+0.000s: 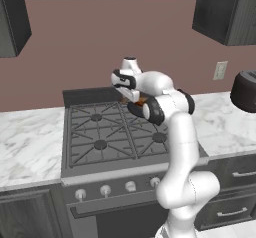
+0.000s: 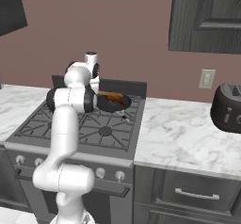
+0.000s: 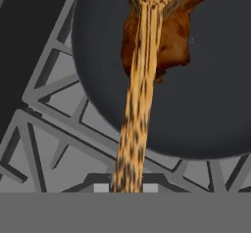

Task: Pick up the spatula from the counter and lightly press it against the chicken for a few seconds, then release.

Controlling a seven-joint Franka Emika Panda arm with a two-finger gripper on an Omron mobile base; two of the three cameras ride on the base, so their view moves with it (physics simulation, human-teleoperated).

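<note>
A wooden, speckled spatula point(image 3: 139, 90) runs from between my fingertips up into a dark round pan point(image 3: 211, 95). Its blade lies on the brown piece of chicken point(image 3: 174, 46) in that pan. My gripper point(image 3: 125, 188) is shut on the lower end of the handle. In the right base view the pan point(image 2: 113, 106) sits on the stove's back right burner with the chicken point(image 2: 111, 97) in it, and my hand hangs just left of it. In the left base view a bit of the chicken point(image 1: 141, 101) shows behind my forearm.
The pan rests on the grey grates of the stove point(image 1: 100, 132), which is set between marble counters point(image 2: 188, 133). A dark toaster point(image 2: 228, 108) stands at the counter's right end, beside a wall outlet point(image 2: 206, 78). Dark cabinets hang above.
</note>
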